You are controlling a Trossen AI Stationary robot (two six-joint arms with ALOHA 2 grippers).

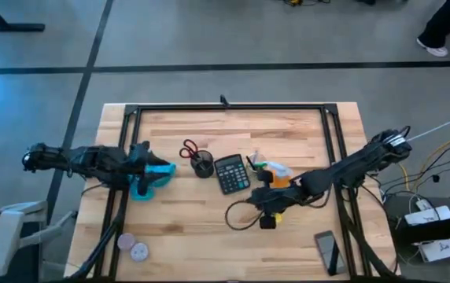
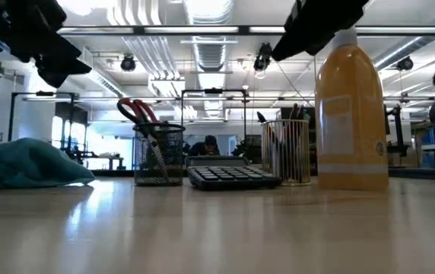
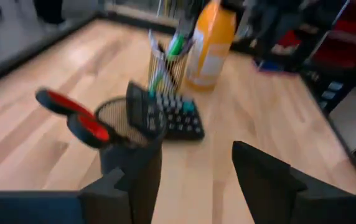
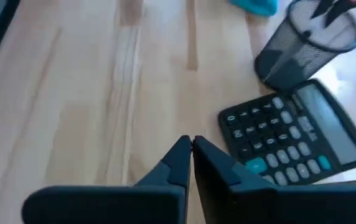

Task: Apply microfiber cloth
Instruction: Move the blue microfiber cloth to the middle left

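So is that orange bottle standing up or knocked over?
Upright. The orange bottle stands on its base on the table, cap end topmost, in the low view.

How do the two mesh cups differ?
The black mesh cup is dark and holds red-handled scissors; the wire mesh cup is pale metal and holds pens. In the high view the black mesh cup stands left of the calculator, while the wire mesh cup stands to its right, next to the orange bottle. Both stand upright on the table and are similar in height.
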